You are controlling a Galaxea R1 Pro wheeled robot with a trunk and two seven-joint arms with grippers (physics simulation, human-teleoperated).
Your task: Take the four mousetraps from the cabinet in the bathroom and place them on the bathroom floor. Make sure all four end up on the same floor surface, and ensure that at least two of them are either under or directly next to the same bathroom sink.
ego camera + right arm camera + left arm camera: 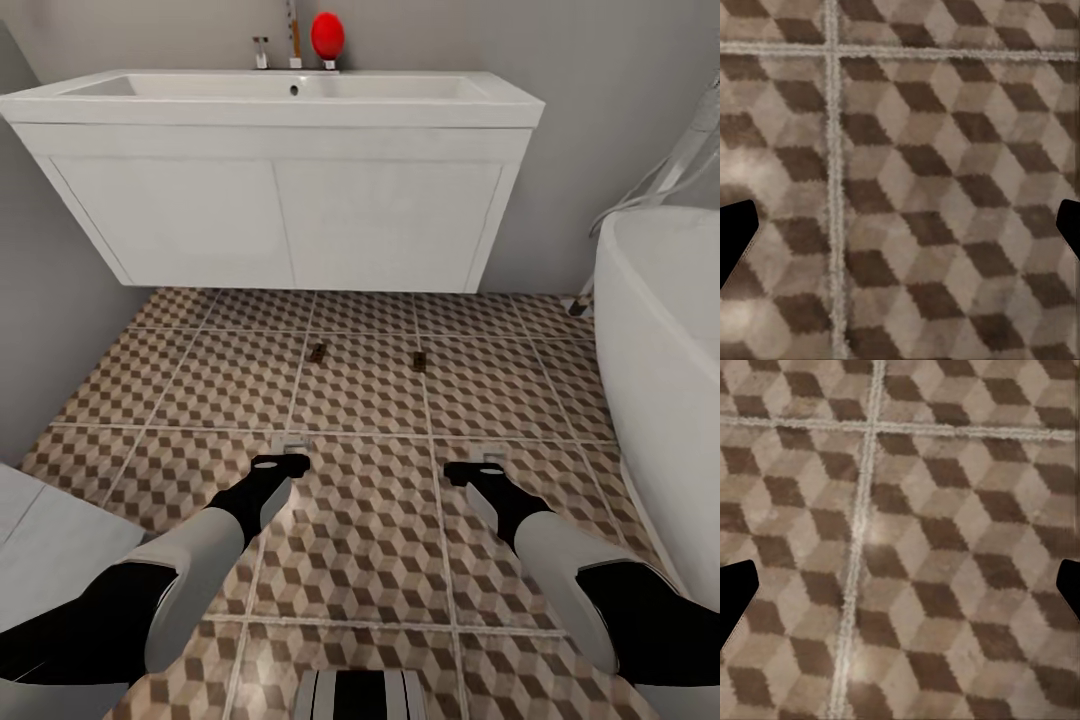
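no readable text, labels, brands, numbers or signs anywhere: none on sink, none on floor, none on tub.

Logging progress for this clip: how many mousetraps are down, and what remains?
Two mousetraps lie on the bathroom floor, just in front of the bathroom sink. Left gripper and right gripper hang open over bare tiles, holding nothing. Judging by that, two more must still come from the cabinet.
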